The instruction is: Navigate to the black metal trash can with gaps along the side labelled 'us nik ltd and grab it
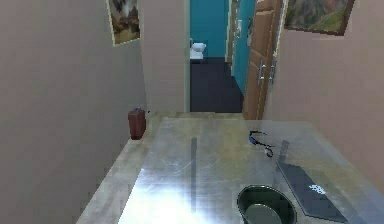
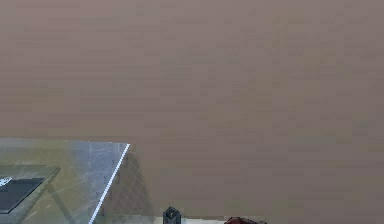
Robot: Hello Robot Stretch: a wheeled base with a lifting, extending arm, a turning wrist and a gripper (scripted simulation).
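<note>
Trash can: I cannot tell which shape is a black metal can with side gaps. The nearest match is a dark round vessel (image 1: 265, 207), open at the top, at the bottom edge of the forward view and against the near end of the tabletop (image 1: 200, 160).
Arm pose: cannot tell.
Jaws: cannot tell whether they are wide, narrow or holding anything.
Tabletop: pale and glossy, running away from the camera in the forward view. Its corner also lies at the lower left of the arm side view.
On the tabletop: a dark flat slab (image 1: 312, 190) lies just right of the vessel, and a thin dark loop (image 1: 262, 140) lies farther back.
Floor beside the tabletop: a small reddish-brown box (image 1: 136, 122) stands upright near the far left corner.
Beyond: an open doorway (image 1: 215, 60) leads into a teal room with a white fixture (image 1: 198, 48). A wooden door (image 1: 262, 55) stands ajar at its right.
Walls: one framed picture (image 1: 124, 20) hangs on the left wall and another framed picture (image 1: 318, 14) on the right.
Arm side view: a plain beige wall (image 2: 200, 70) rises behind the tabletop corner. A small dark shape (image 2: 172, 214) and a reddish strip (image 2: 240, 220) sit at the bottom edge, both too small to name.
</note>
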